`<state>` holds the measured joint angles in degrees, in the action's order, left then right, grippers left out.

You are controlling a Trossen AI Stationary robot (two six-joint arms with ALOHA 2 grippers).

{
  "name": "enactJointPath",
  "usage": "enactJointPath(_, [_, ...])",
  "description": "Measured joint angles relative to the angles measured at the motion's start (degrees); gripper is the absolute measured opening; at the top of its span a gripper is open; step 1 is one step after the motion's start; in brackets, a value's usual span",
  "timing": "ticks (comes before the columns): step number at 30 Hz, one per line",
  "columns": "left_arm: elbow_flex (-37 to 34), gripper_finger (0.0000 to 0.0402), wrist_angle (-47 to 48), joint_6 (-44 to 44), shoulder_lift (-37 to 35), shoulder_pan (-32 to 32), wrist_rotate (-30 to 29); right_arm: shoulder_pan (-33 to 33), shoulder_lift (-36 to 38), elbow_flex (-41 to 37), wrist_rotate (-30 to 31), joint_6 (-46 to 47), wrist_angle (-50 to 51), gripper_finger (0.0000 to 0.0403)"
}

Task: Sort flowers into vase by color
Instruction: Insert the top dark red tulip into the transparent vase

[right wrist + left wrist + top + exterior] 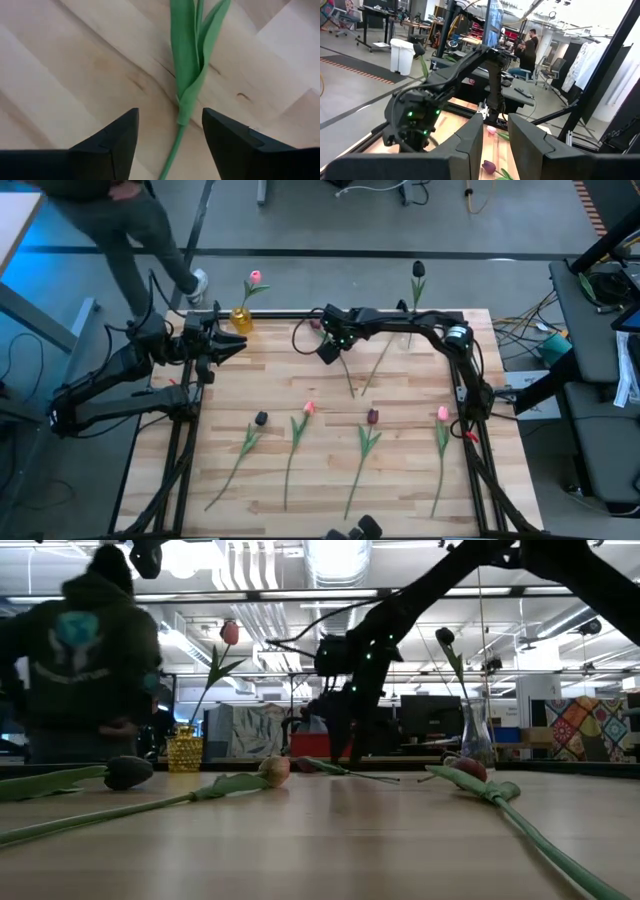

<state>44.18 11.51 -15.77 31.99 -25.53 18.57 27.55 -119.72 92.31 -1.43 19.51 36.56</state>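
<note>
From above, the right gripper (330, 345) is hovering, fingers apart, over a tulip (335, 358) lying at the table's far middle; the left gripper (222, 343), part-open and empty, is waiting far left. In the right wrist view, the fingers are straddling the thin stem (176, 141), likely light, floppy, best pinched below the leaf.

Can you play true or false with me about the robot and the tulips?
1. The yellow vase holds a pink tulip. True.
2. The right hand squeezes a stem. False: it is open, with the stem loose between its fingers.
3. The clear vase holds a pink flower. False: its dark tulip is black.
4. The left hand waits near the yellow vase. True.
5. All tulips are in vases. False: several lie on the table.
</note>
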Motion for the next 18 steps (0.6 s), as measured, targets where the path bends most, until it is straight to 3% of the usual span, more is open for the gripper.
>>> enactJointPath(8, [0.0, 0.0077, 0.0, 0.0, 0.0, 0.0, 0.0, 0.0, -2.7, 0.2, 0.5, 0.9, 0.0, 0.0155])
enactJointPath(16, [0.0, 0.0077, 0.0, -0.2, 0.0, 0.0, 0.0, -0.2, -0.3, -0.1, -0.5, 0.4, 0.3, 0.0031])
enactJointPath(18, [0.0, 0.0077, 0.0, -0.2, 0.0, 0.0, 0.0, -0.4, 1.3, -0.1, -0.5, 0.1, -0.1, 0.0017])
